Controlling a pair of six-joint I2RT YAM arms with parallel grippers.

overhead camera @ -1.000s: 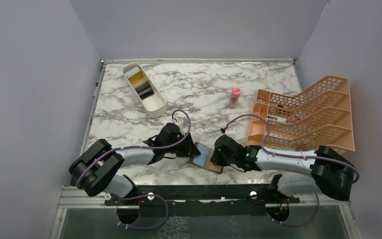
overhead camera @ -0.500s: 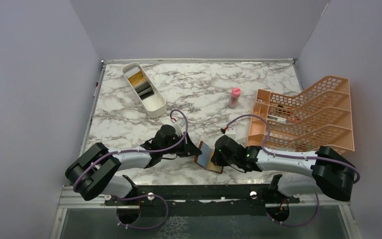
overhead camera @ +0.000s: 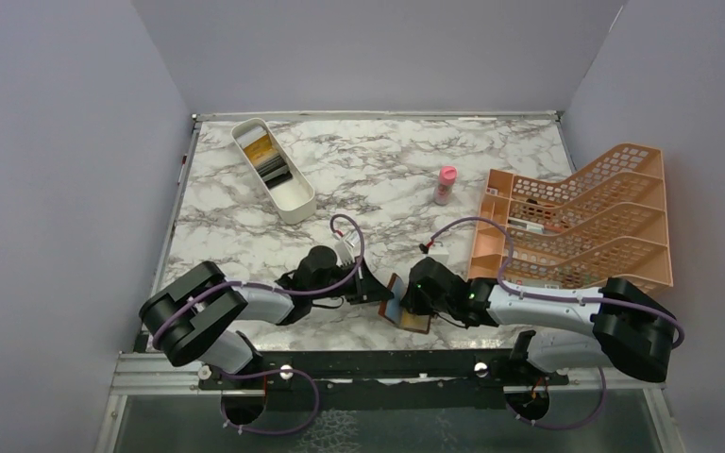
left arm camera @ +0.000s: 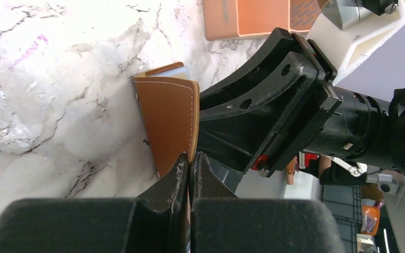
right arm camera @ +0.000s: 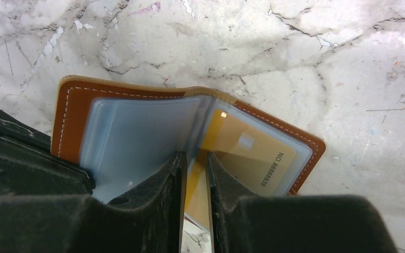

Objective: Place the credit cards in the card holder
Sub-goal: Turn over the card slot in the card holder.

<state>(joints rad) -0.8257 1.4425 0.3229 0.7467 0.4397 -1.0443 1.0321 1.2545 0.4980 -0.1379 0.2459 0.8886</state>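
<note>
The marbled surface (overhead camera: pixel 378 170) was occupied by a white tray (overhead camera: pixel 295 198) far left, pink bottle (overhead camera: pixel 445 185), orange rack (overhead camera: pixel 623 189) right, card holder (overhead camera: pixel 413 321) near.

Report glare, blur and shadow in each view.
Top external: even soft light, sharp, no glare. Left wrist: left fingers blurred and dark up close, card holder sharp. Right wrist: small glare spot on the gold card under its clear sleeve, right fingers out of focus.

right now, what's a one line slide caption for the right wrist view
Right hand's slightly parted fingers over the inside of the open brown card holder, a gold card already sleeved inside.
</note>
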